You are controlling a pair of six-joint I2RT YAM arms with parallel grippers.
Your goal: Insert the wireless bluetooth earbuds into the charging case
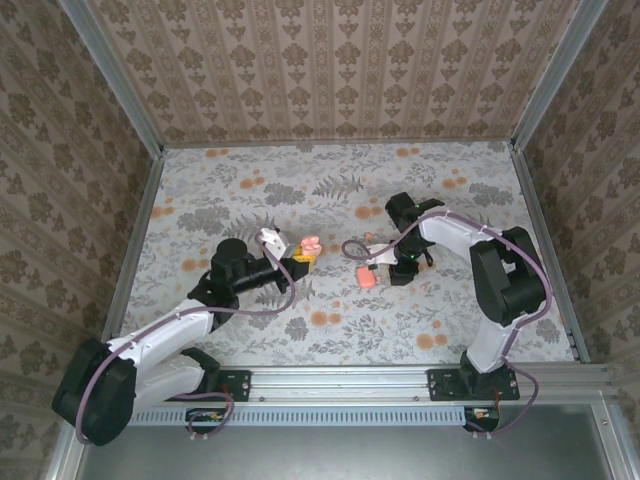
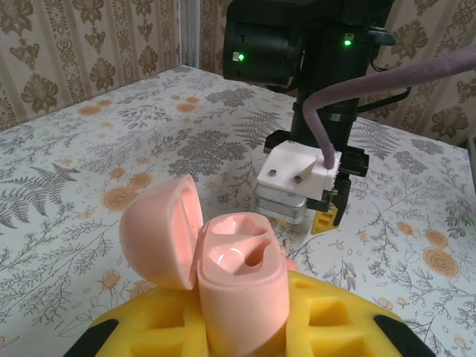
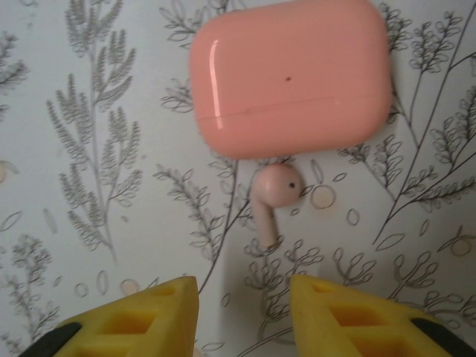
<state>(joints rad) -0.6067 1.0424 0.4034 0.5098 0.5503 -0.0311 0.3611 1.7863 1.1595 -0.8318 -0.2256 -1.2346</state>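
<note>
The left arm stretches low and forward from its base, its left gripper clamped on the charging case and facing the right arm, which arches high and folds leftward, its right gripper aimed straight down with jaws apart.

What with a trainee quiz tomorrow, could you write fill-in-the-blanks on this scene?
1. The left gripper grips a case whose lid is ____.
2. The second case, before the right gripper, has its lid ____.
3. One earbud lies beside it on the ____.
Answers: open; shut; table.
</note>
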